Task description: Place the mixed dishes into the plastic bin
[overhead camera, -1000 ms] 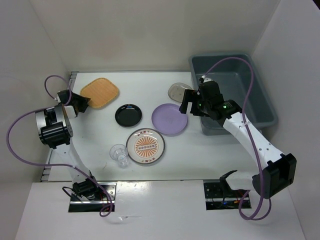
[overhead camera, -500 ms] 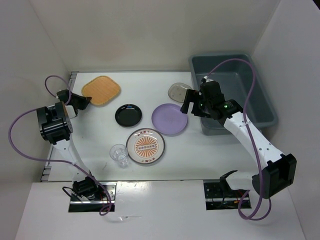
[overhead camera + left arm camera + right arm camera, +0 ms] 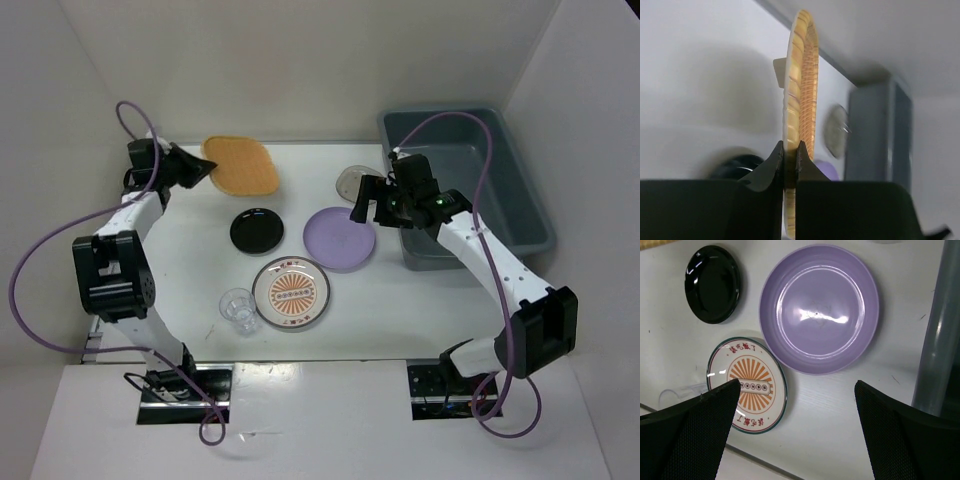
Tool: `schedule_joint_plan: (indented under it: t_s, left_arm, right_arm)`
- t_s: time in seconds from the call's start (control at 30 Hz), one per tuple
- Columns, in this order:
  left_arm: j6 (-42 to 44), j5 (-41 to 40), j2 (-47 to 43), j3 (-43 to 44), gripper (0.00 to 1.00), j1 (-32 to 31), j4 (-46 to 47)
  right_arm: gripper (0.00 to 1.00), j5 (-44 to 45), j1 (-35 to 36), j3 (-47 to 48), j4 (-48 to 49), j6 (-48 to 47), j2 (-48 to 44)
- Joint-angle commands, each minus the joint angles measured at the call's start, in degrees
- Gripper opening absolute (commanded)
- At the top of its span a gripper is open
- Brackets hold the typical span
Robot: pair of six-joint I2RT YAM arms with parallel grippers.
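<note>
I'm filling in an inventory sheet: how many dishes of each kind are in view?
Plates: 3 (tan plate, lavender plate, sunburst plate)
Small dishes: 2 (black dish, smoky translucent dish)
Cups: 1 (clear glass cup)
Total: 6

Glossy lavender plate (image 3: pixel 818 310), glossy black dish (image 3: pixel 712 284), ribbed tan plate (image 3: pixel 802 75)

Bare table (image 3: pixel 392 277) — lavender plate (image 3: pixel 340 240) to bin (image 3: pixel 531 225)
</note>
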Motion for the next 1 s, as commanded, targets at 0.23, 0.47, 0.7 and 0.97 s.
schedule_joint_plan:
  t_s: [0.23, 0.47, 0.7, 0.97]
  left_arm:
    - [-7.32, 15.28, -11.40, -1.34, 0.00, -12.29, 6.37]
    - [-20.07, 23.46, -11.93, -4.77, 0.00, -14.57, 16.82]
    - [-26.39, 25.75, -9.30, -3.27, 0.00, -17.74, 22.81]
    - [-26.93, 25.23, -8.15, -2.75, 0.00, -18.89, 23.61]
  right_arm:
    - [1.00, -10.42, -4.39, 9.57, 11.28, -5.03, 3.81]
    - [0.84, -26.25, -12.15, 12.65, 15.77, -4.51, 10.13]
    - [0.81, -36.53, -12.15, 12.12, 20.60, -2.06, 13.91]
    - [0.25, -42.97, -12.15, 9.84, 25.44, 2.33, 15.59]
